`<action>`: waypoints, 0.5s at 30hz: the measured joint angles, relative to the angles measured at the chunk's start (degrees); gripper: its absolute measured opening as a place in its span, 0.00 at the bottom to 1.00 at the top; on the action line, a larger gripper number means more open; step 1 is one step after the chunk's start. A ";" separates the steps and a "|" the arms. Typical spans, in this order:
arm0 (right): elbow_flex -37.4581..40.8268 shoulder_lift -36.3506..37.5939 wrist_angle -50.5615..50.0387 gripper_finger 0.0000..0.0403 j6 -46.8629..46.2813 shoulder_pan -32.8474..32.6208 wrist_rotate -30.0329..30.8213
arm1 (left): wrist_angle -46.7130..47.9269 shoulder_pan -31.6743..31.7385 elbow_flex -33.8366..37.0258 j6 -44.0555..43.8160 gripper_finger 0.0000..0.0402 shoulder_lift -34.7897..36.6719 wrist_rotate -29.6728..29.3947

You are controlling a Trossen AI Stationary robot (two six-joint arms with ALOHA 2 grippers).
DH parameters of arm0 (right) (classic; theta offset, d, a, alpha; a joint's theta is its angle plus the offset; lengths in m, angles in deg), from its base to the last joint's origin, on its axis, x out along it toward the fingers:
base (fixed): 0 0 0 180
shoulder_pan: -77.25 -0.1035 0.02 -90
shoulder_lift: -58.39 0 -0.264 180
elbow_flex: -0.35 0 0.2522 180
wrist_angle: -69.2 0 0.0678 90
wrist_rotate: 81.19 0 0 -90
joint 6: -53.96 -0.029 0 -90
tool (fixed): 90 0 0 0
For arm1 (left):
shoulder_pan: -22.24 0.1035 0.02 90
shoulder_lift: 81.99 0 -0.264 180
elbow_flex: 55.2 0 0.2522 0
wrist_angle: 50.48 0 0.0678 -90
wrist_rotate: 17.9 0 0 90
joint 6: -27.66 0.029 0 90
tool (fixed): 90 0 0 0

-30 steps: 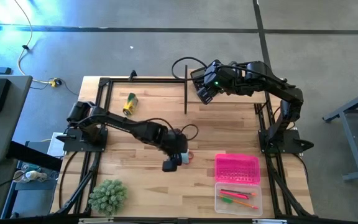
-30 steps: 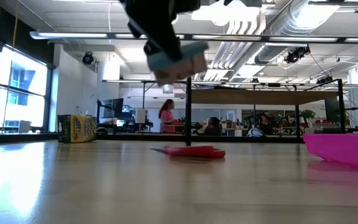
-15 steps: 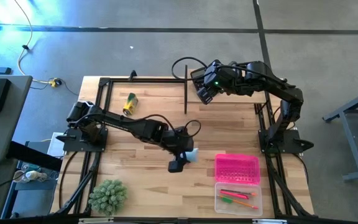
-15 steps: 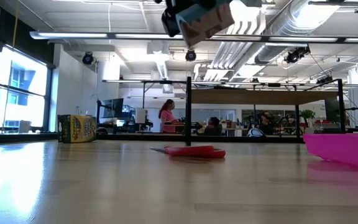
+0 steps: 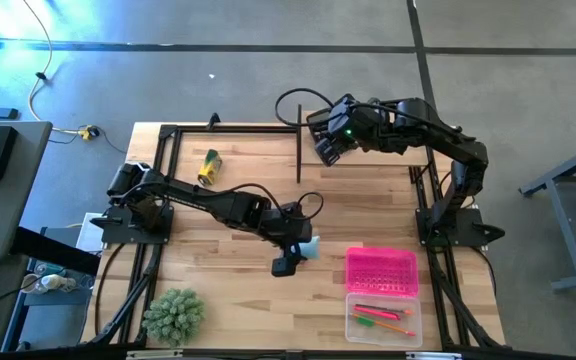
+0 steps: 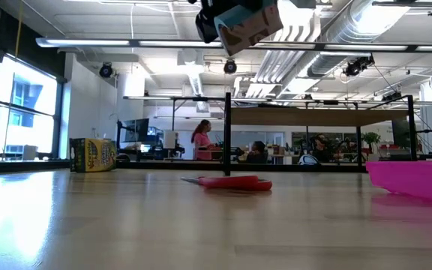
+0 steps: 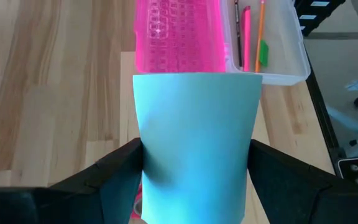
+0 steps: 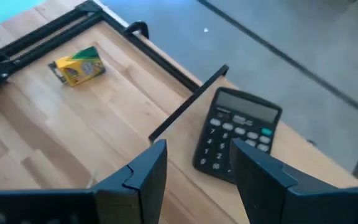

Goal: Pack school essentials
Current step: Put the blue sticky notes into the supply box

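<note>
- The left gripper [image 5: 298, 250] hangs above the middle of the tabletop [image 5: 228, 190], its fingers pinching the light-blue notepad [image 7: 194, 143] from both sides; the low view shows the notepad [image 6: 247, 24] carried high above the wood.
- From this gripper the pink basket [image 5: 380, 270] lies toward 3 o'clock in the high view, just beside it, with the clear box [image 5: 383, 318] of pens and pencils [image 5: 383, 314] farther on toward 4 o'clock.
- In the left wrist view the notepad's free edge points straight at the basket [image 7: 176, 37], so the coming move looks like a short carry that way; the left arm is clearly the nearer one.
- The red-handled scissors [image 6: 227, 182] lie flat on the tabletop, long axis running across the low view.
- The right gripper [image 5: 328, 140] waits at the 12 o'clock side, fingers spread and empty, over the calculator [image 8: 238, 134], with a yellow box [image 5: 209, 166] toward 9 o'clock from it.
</note>
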 joint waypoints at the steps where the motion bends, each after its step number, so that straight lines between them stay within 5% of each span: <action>1: 0.00 0.00 0.11 0.41 -0.38 0.01 -0.69 | 0.00 0.00 0.00 -0.01 0.66 0.00 -0.32; 15: 0.01 2.99 -3.06 0.41 4.63 0.42 -9.93 | 0.00 0.00 0.00 -1.32 0.66 0.00 -4.16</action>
